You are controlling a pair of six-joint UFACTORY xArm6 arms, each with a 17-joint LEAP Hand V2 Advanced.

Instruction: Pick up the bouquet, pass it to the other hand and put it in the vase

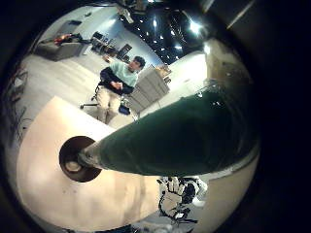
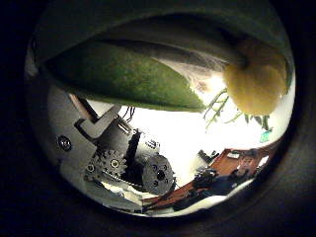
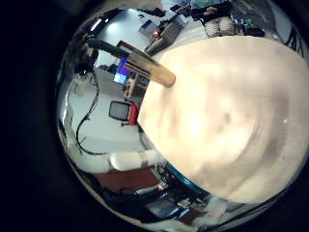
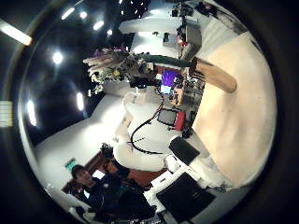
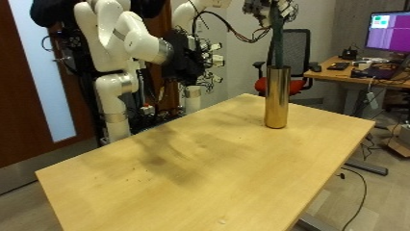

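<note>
The tall brass vase point(image 5: 275, 94) stands at the far side of the wooden table point(image 5: 180, 168). The bouquet point(image 5: 277, 34), in a dark green wrap, hangs upright over it with its lower end at the vase mouth. The left hand is at the outside view's top edge, hardly visible. Its little finger side palm view shows the green wrap point(image 1: 185, 131) close to the palm, pointing at the vase mouth point(image 1: 74, 158). Its thumb side palm view shows the wrap point(image 2: 128, 74) and a yellow flower point(image 2: 255, 74). My right hand point(image 5: 189, 58) hangs open and holds nothing, away from the vase; it also shows in the left little finger side view point(image 1: 180, 197).
An office chair point(image 5: 298, 46) and a desk with a monitor point(image 5: 389, 31) stand behind the table.
</note>
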